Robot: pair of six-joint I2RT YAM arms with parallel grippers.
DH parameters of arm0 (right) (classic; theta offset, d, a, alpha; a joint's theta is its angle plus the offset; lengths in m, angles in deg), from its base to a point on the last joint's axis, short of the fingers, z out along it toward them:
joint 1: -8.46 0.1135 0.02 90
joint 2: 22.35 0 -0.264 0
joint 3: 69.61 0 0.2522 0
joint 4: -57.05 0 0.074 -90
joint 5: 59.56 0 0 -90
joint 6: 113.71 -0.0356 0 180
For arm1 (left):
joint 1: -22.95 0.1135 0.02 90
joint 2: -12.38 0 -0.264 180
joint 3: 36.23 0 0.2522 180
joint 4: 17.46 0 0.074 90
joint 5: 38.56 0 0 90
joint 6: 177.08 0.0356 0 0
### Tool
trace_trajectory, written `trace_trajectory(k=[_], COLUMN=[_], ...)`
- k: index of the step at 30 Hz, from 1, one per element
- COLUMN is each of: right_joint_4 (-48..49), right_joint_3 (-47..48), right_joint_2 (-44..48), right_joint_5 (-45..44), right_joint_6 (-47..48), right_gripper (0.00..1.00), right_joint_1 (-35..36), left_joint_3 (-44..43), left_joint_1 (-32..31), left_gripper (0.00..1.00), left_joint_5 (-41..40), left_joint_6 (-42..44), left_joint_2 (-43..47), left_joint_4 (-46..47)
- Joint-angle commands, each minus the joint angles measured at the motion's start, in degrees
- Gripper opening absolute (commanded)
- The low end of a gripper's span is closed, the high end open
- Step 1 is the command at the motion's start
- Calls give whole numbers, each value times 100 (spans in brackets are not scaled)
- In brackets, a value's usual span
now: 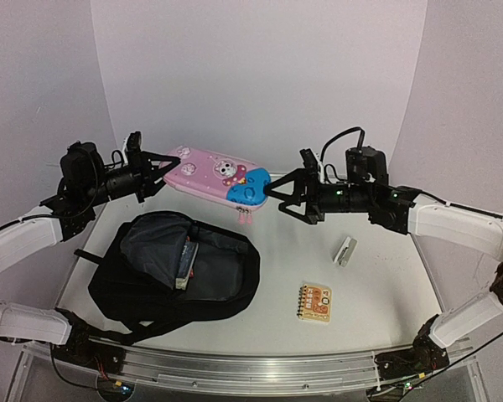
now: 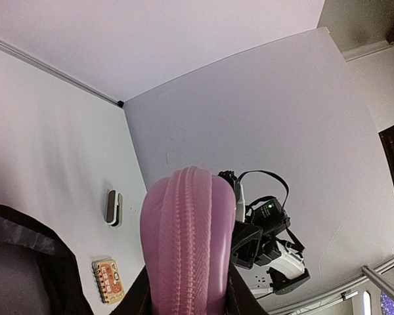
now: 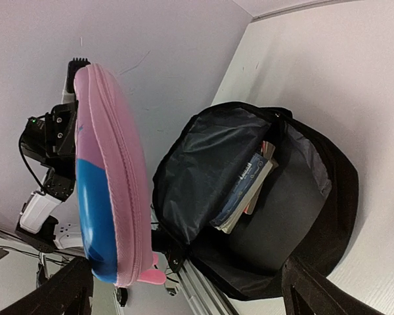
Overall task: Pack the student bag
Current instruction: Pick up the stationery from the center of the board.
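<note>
The student bag [image 1: 222,280] lies unzipped on the table at the front left, with books [image 3: 246,190] standing in its grey-lined opening [image 3: 210,164]. A pink and blue pencil case [image 1: 218,176] hangs in the air behind the bag. My left gripper [image 1: 166,167] is shut on the case's left end, and in the left wrist view the case [image 2: 187,243] sits pinched between the dark fingers. My right gripper [image 1: 278,193] stands open just off the case's blue right end, not touching it. In the right wrist view the case [image 3: 108,190] is between the spread fingers [image 3: 65,292], nearer the left one.
A small orange spiral notebook [image 1: 314,301] lies at the front right of the table. A small white and grey block [image 1: 344,250] lies behind it, under the right arm. The metal rail [image 1: 251,368] runs along the near table edge.
</note>
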Motion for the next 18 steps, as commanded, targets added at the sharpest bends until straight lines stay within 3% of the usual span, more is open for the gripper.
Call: trace_trajectory(k=[1,10,15,18], right_joint_4=[1333,1900,2322,2639], right_joint_3=[-16,298,363,406], right_joint_2=[47,-389,-617,-711], right_joint_5=[304,535,566,542], right_joint_6=[-595,-856,-1075,-1218], right_gripper=[96,87,73,59], right_joint_1=[112,268,386,443], left_joint_3=[-57,53,37,58], left_joint_1=[14,12,5,9], left_gripper=[12,12,12,13], left_joint_5=[112,195,333,370], left_joint_6=[-355,-425,-436,-439], left_joint_2=[54,67,-48,-86], left_joint_4=[808,979,1134,1138])
